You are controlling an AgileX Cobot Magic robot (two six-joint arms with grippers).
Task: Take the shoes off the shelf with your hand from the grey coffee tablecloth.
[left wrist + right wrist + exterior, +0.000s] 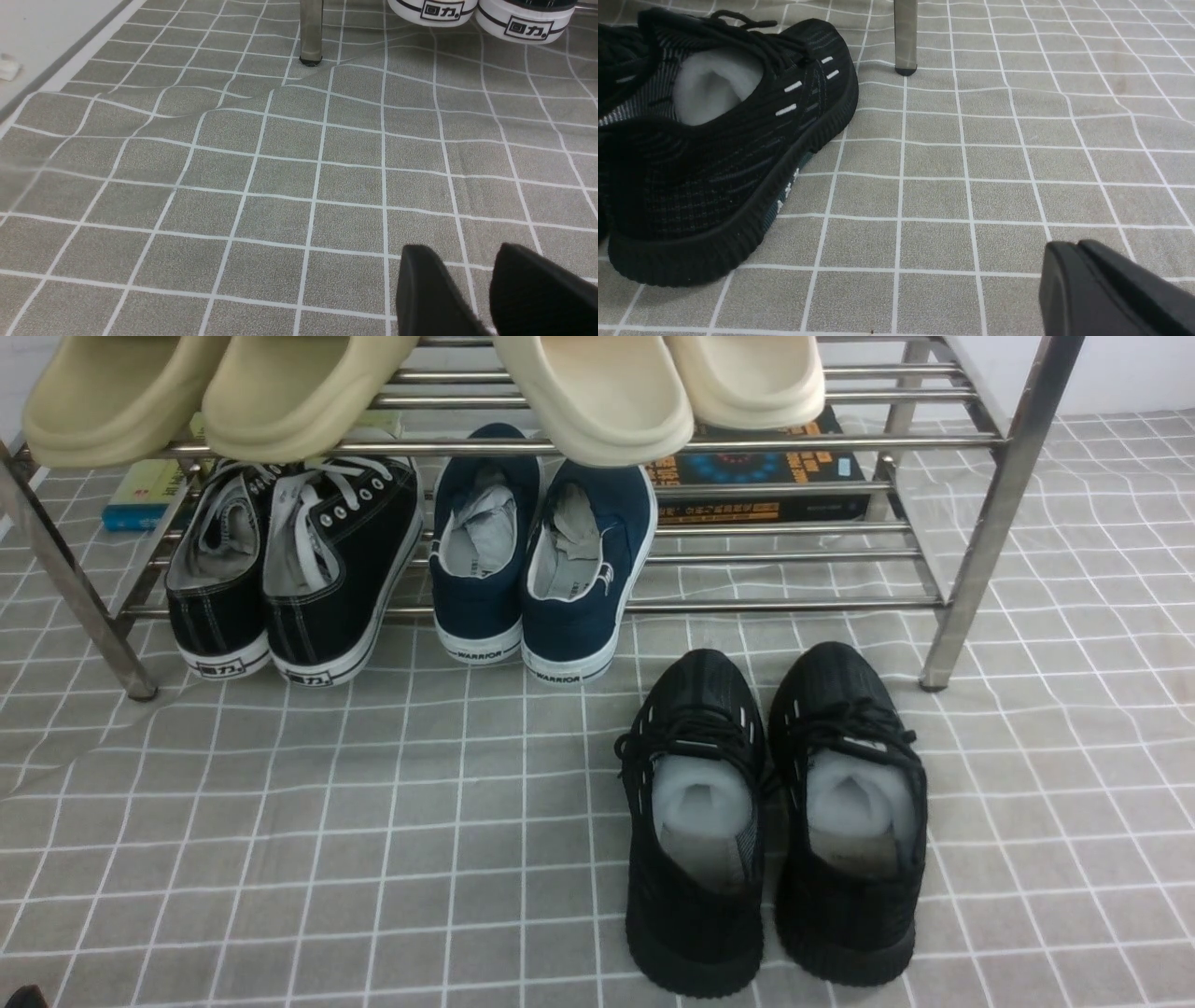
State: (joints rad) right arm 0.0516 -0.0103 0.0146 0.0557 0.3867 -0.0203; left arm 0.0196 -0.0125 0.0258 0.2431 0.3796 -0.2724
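Grey tablecloth [280,821] bears the shoes [775,821], toes toward the shelf [990,513]; left gripper [486,261] parted, right gripper [1078,252] closed.

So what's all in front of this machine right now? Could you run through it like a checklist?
Surface: grey coffee tablecloth, white grid, creased on the left.
Job's things: black shoes side by side on the cloth, in front of the shelf.
Clutter: black canvas pair, navy pair, beige slippers, books.
Pincers: left pincer open, empty; right pincer shut, empty.
Cables: nothing seen.
Surroundings: pale floor past the cloth's edge.
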